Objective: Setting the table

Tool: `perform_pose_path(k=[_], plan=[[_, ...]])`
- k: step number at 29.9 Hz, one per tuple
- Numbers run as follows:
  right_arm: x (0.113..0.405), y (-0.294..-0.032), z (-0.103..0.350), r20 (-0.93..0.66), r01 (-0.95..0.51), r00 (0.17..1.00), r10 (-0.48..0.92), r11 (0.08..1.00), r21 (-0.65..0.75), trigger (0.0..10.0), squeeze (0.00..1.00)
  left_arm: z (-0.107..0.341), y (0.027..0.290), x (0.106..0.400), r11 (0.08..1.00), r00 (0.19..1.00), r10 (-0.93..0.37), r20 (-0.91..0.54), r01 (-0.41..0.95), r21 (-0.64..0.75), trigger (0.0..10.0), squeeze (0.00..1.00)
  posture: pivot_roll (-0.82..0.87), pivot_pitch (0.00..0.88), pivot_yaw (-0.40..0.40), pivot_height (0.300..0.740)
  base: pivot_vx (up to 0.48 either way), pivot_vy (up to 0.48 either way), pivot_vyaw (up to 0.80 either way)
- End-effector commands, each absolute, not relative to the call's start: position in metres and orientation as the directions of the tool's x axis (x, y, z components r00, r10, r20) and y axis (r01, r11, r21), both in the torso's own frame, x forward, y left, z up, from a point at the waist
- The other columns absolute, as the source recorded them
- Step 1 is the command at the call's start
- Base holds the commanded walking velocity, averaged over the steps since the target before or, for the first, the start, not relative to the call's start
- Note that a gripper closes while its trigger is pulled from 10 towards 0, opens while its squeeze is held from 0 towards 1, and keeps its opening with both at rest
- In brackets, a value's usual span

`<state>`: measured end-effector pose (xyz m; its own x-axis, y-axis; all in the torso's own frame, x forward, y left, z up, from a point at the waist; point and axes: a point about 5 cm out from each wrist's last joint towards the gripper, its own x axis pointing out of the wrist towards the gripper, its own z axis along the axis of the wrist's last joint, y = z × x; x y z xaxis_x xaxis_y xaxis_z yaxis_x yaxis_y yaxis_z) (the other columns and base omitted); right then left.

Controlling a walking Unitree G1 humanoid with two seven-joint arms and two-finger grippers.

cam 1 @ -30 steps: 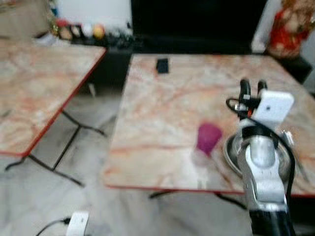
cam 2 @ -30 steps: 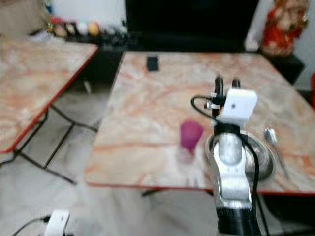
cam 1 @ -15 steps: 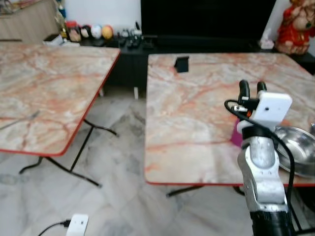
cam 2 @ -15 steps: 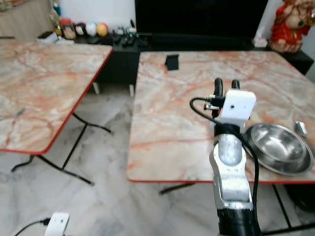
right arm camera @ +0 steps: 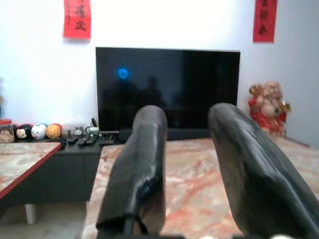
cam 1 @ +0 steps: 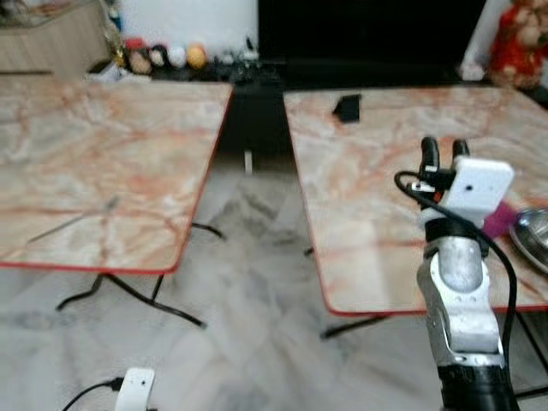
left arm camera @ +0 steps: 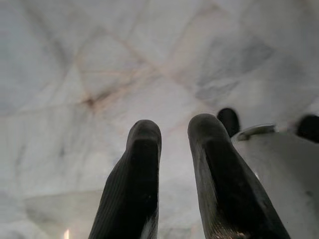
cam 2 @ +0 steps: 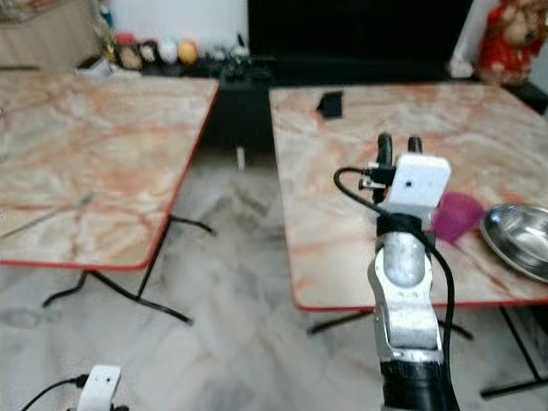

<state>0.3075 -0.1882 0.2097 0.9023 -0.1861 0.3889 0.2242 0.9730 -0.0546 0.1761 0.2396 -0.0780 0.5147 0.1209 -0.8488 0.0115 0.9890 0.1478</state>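
My right gripper (cam 2: pixel 399 141) is raised in front of me, over the near part of the right marble table (cam 2: pixel 360 171). Its fingers (right arm camera: pixel 142 149) stand open with nothing between them. A purple cup (cam 2: pixel 455 216) stands on that table just right of the arm, partly hidden by the wrist camera. Beside it, at the picture's right edge, lies a metal bowl (cam 2: pixel 520 240). My left arm hangs idle low on the left, its gripper (left arm camera: pixel 172 137) open by a narrow gap and pointing at the marble floor (left arm camera: pixel 124 74).
A second marble table (cam 1: pixel 103 163) stands on the left, with a floor gap (cam 1: pixel 257 257) between the two. A small black object (cam 2: pixel 330 104) sits at the right table's far edge. Behind are a dark TV (right arm camera: pixel 167 87), a low black shelf with small figures (cam 1: pixel 163 58) and a red statue (cam 2: pixel 503 43).
The camera has swung to the left, so the right table, cup and bowl have slid toward the picture's right edge. My right arm keeps its raised pose.
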Motion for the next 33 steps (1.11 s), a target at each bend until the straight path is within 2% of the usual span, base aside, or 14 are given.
perform_pose_path(k=[1, 33], plan=[[0.3063, -0.1927, 0.211, 0.394, 0.24, 0.897, -0.2, 0.969, -0.053, 10.0, 0.0, -0.0799, 0.2365, 0.1739, 0.99, 0.505, 0.116, -0.855, 0.013, 0.142, 10.0, 0.0, -0.09, 0.0, 0.011, 0.74, 0.0, 0.428, 0.0], [0.3112, -0.1879, 0.2106, 0.376, 0.222, 0.907, -0.188, 0.974, -0.05, 10.0, 0.0, -0.0794, 0.2359, 0.1756, 0.99, 0.508, 0.12, -0.853, 0.001, 0.14, 10.0, 0.0, -0.07, 0.0, 0.009, 0.74, 0.0, 0.425, 0.0]])
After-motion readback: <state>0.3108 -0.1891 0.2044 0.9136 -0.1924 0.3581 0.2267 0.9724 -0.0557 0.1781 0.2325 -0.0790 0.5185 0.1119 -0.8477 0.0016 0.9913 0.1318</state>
